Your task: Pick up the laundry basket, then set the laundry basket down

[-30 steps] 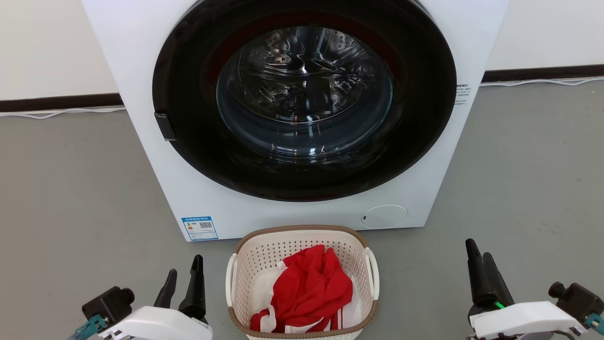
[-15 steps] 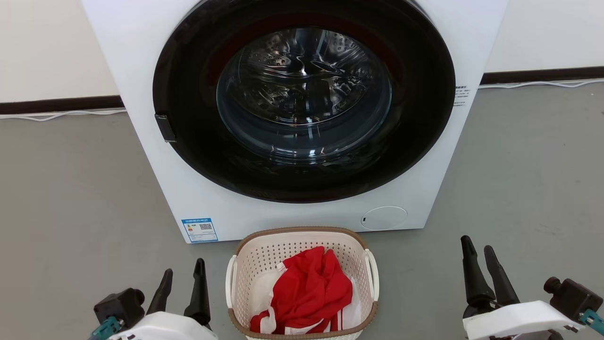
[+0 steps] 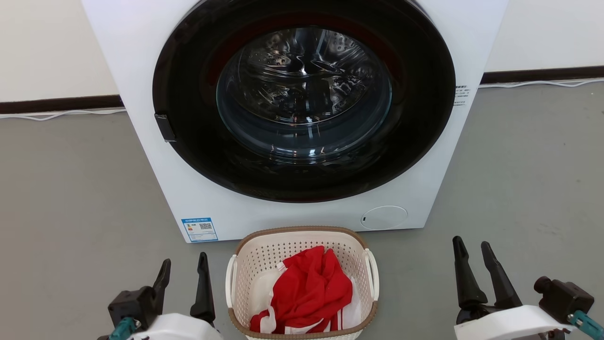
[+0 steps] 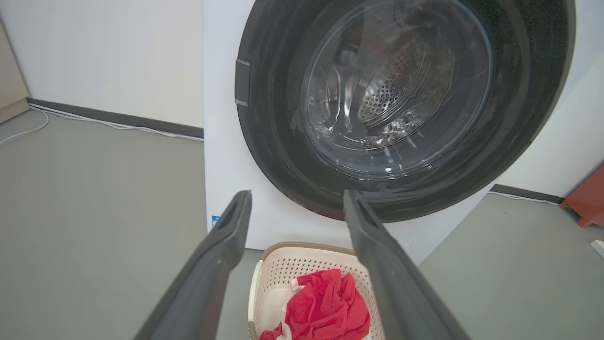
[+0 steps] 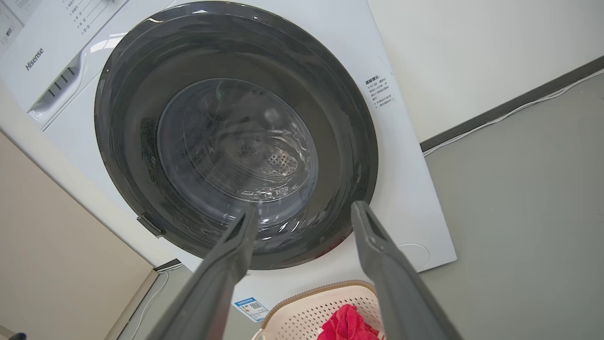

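The laundry basket (image 3: 264, 257) sits on the floor (image 3: 71, 189) just in front of the washer (image 3: 141, 71), between my two arms. It has a red garment (image 3: 309, 288) inside and a white handle on each side facing an arm. Both sets of jaws stand wide and empty: my left gripper (image 3: 184, 259) hovers just beside the left handle (image 3: 230, 278), while my right gripper (image 3: 471, 242) is well apart from the right handle (image 3: 374, 274). I judge the lift turns on that uneven gap, each arm coming inward to its own handle and the right having farther to go.
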Available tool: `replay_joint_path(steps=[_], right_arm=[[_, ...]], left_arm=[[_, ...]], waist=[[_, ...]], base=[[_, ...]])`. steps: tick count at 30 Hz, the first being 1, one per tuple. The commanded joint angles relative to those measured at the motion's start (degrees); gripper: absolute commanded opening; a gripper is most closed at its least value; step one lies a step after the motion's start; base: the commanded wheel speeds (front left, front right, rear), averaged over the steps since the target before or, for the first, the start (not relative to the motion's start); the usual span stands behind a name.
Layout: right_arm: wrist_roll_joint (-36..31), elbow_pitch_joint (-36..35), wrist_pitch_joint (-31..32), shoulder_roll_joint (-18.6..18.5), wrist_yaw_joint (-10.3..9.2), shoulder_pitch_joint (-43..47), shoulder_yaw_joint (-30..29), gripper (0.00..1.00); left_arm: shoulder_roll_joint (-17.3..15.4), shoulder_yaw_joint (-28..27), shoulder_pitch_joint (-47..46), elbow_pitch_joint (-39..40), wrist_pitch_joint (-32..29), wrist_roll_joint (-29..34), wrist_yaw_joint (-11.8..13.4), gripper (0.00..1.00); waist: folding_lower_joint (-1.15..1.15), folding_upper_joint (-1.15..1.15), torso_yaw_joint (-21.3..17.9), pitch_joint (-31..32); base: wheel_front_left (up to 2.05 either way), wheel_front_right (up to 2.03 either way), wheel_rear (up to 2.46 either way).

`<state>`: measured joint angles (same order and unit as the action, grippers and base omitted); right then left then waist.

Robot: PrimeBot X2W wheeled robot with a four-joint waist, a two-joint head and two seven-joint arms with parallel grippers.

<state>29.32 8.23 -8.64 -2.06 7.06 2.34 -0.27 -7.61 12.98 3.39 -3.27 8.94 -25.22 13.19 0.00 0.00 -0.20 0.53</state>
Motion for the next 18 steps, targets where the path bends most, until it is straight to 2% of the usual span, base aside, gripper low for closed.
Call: replay_joint_path(steps=[1,18], right_arm=[[-1.9,-2.0,-1.2,-0.7,0.32,-1.2,1.2,1.00],[-13.5,-3.6,-4.1,-0.8,0.38,-1.0,2.6,1.00]], left_arm=[[-0.7,-1.0,-0.8,2.2,0.9,2.1,0.9,1.00],[-1.3,1.2,0.0,4.8,3.8,13.8,4.1,1.00]], waist=[[0.00,0.00,0.0,0.0],[0.00,0.00,0.0,-0.1]], base=[[0.00,0.00,0.00],[0.00,0.00,0.00]])
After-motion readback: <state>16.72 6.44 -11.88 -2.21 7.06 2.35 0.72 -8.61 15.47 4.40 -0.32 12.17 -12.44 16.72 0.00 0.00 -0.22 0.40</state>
